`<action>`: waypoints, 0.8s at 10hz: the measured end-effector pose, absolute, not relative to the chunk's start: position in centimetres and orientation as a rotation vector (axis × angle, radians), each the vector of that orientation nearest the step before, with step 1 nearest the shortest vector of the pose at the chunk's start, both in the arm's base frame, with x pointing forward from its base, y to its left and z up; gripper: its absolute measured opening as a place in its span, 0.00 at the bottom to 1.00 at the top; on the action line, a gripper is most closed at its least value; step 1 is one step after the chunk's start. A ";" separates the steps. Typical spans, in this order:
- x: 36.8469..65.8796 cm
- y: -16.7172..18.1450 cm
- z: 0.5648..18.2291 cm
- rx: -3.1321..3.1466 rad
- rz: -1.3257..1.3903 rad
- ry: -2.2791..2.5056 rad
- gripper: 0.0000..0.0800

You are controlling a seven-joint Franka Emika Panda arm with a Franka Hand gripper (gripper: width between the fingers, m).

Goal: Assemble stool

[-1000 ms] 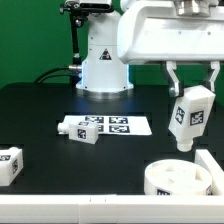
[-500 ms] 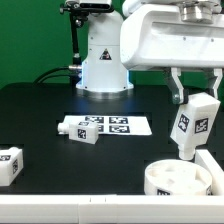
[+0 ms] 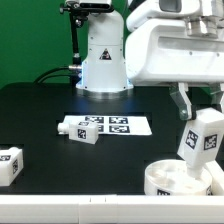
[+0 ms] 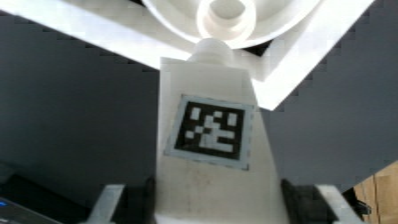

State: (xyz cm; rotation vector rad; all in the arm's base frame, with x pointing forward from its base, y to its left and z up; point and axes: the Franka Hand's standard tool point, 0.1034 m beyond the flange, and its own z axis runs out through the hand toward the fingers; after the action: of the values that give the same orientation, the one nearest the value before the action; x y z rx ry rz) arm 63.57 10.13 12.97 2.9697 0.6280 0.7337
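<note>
1. The black worktop (image 3: 40, 110) carries the loose parts.
2. The round seat (image 3: 165, 181) lies at the exterior view's lower right.
3. The marker board (image 3: 120, 126) lies mid-worktop.
4. The held leg (image 3: 203, 140) hangs tilted, its tip just over the seat.
5. A second leg (image 3: 78, 130) lies at the marker board's end, and a third leg (image 3: 8, 165) lies well apart from it, at the exterior view's left.
6. The claw (image 3: 203, 118) clamps the held leg's upper end.
</note>
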 end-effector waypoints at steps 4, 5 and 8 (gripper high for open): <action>62.8 10.1 11.2 2.982 0.693 0.630 0.40; 62.8 10.0 11.0 2.983 0.689 0.629 0.40; 62.5 10.3 10.3 2.988 0.674 0.637 0.40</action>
State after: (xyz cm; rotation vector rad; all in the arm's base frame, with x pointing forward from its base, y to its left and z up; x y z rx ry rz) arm 62.54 10.33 10.26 2.9883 0.6365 0.6736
